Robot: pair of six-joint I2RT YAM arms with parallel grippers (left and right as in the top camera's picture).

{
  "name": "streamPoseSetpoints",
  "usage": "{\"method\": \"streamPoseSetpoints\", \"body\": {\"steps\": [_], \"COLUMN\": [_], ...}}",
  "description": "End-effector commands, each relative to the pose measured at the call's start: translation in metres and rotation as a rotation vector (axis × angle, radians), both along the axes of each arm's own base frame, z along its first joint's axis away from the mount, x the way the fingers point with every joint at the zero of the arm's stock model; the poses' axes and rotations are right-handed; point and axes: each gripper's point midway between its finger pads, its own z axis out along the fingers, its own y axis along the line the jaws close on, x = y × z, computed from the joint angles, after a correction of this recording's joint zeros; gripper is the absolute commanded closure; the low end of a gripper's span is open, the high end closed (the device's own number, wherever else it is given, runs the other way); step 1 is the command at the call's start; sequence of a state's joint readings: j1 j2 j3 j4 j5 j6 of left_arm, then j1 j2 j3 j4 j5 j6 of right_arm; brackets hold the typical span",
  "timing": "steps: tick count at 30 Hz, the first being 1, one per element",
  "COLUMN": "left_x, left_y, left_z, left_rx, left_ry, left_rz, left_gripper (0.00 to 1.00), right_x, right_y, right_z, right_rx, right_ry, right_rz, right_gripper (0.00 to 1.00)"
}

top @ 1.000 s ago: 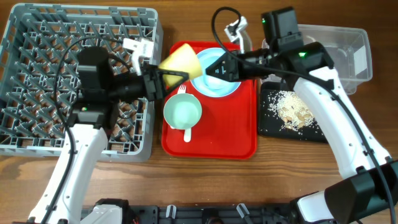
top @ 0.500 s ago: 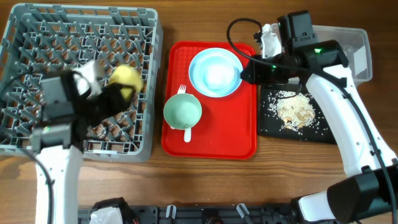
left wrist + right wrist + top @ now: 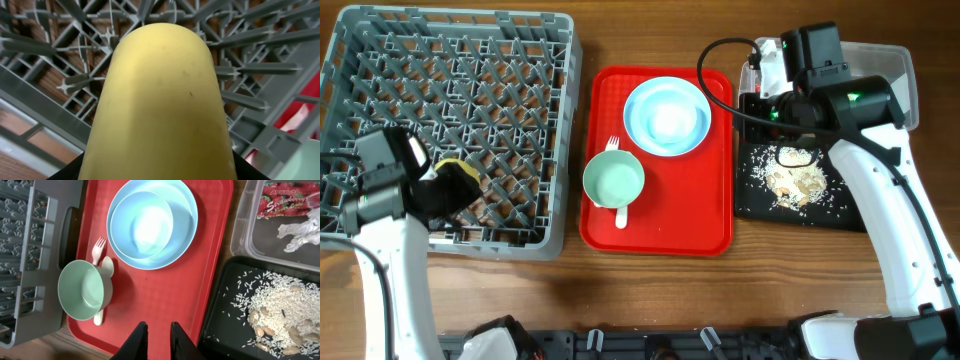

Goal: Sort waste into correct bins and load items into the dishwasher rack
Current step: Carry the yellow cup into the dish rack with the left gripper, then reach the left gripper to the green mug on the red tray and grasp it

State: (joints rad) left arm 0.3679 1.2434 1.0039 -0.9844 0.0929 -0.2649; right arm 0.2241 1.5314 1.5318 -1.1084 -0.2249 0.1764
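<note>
**Item 1, yellow cup** (image 3: pixel 160 100). Held in my left fingers (image 3: pixel 440 190), which are spread about halfway and clamped on the rim end. The long axis runs straight out along my reach. The rounded base points away at 12 o'clock in the left wrist view and the mouth faces my wrist. I cannot tell whether the cup touches the pegs.

**Item 2, dishwasher rack** (image 3: pixel 380 60). It lies directly beyond the cup's base. Seen from overhead, the cup sits over the rack's 5 o'clock part, near the front wall. I judge that the coming set-down turns on the base meeting a gap between pegs.

**Item 3, right fingers** (image 3: pixel 145 337). Nearly together and holding nothing, above the red tray (image 3: pixel 660 220) at its edge by the black tray (image 3: pixel 225 305).

**Item 4, remaining dishes, nearer my right arm.**
- Pale green bowl (image 3: pixel 85 290), at 10 o'clock from those fingers.
- White fork (image 3: pixel 98 250), lying along 12 to 6, tines at 12.
- Light blue bowl (image 3: pixel 142 225), nested on the plate (image 3: pixel 185 230), at 12 o'clock.
</note>
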Motion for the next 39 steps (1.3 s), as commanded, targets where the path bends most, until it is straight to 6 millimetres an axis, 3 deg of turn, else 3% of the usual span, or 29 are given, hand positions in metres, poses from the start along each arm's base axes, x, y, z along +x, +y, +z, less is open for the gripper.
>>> {"method": "streamPoseSetpoints", "body": {"steps": [1,3,4,8,12,17,22,26,30,33,37,39], "left_x": [0.005,0.006,0.006,0.009,0.015,0.032,0.056,0.062,0.061,0.059,0.052,0.048], "left_y": [0.007,0.007,0.008,0.009,0.011,0.004,-0.034,-0.088,-0.144,-0.171,-0.220,-0.241], "left_z": [-0.017,-0.027,-0.032,-0.042,-0.033,0.007,0.061,0.084,0.077,0.064,0.041,0.026], "left_rx": [0.000,-0.014,-0.019,-0.030,-0.019,-0.044,-0.081,-0.079,-0.052,-0.003,-0.008,-0.013], "left_ry": [0.071,0.101,0.116,0.141,0.104,-0.028,-0.256,-0.344,-0.323,-0.281,-0.219,-0.183], "left_rz": [-0.005,-0.007,-0.007,-0.007,0.006,0.012,-0.121,-0.302,-0.478,-0.565,-0.711,-0.774], "left_gripper": [0.73,0.71,0.62,0.01,0.00,0.00,0.00,0.00,0.00,0.00,0.00,0.00], "right_x": [0.000,0.000,0.000,0.000,0.000,-0.001,-0.001,-0.002,0.001,0.001,0.000,0.000], "right_y": [-0.005,-0.005,-0.005,-0.005,-0.005,-0.005,-0.005,-0.006,-0.034,-0.044,-0.060,-0.066], "right_z": [0.004,0.004,0.004,0.004,0.004,0.003,0.003,0.002,-0.002,-0.002,-0.002,-0.002], "right_rx": [-0.024,-0.024,-0.024,-0.024,-0.024,-0.025,-0.025,-0.027,-0.087,-0.083,-0.071,-0.072], "right_ry": [-0.020,-0.020,-0.020,-0.020,-0.019,-0.014,-0.012,-0.006,0.020,0.031,0.050,0.055], "right_rz": [0.001,0.001,0.001,0.001,0.001,0.001,0.001,-0.004,-0.195,-0.247,-0.309,-0.325], "right_gripper": [0.83,0.84,0.83,0.83,0.83,0.83,0.82,0.65,0.63,0.59,0.29,0.28]}}
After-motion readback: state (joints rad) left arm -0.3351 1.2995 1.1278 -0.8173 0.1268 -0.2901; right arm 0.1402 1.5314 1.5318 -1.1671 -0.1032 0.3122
